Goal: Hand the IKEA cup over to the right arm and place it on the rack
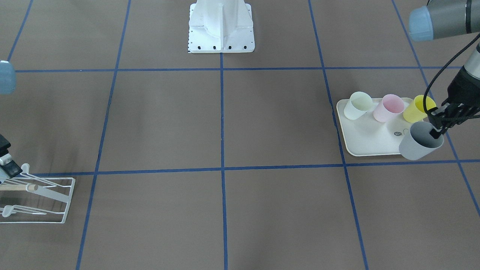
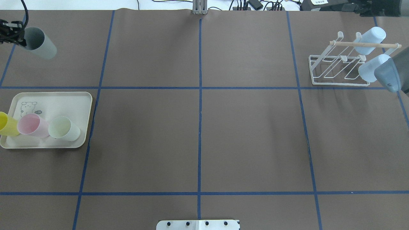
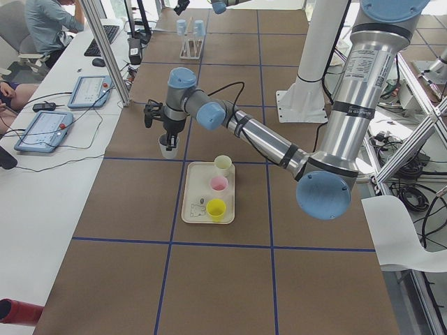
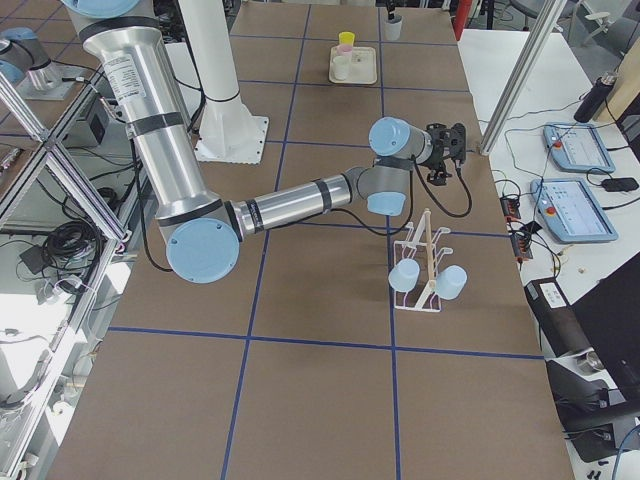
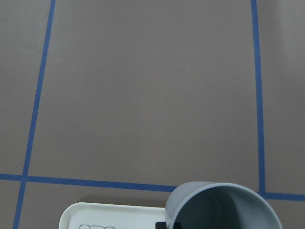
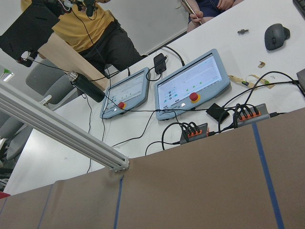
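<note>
Pinching the rim of the grey cup (image 1: 416,146), with one finger inside the mouth and one outside, the left gripper (image 1: 437,129) is seen closed on the cup wall. A rim grip of this kind is judged to leave the body of the cup free for the other arm to take. In the overhead view the cup is held tilted at the 12 o'clock side of the cream tray (image 2: 64,103), apparently clear of it. On the tray a yellow cup (image 2: 6,124), a pink cup (image 2: 30,125) and a pale green cup (image 2: 64,128) are left standing in a row. The rack (image 2: 338,84) is set well apart, toward 3 o'clock across the table, and two light-blue cups (image 2: 369,40) are already hung on its prongs. The right arm (image 4: 290,205) is stretched out beside the rack, and whether the right gripper (image 4: 450,145) is parted or closed cannot be told. The hand-over is judged not yet begun.
</note>
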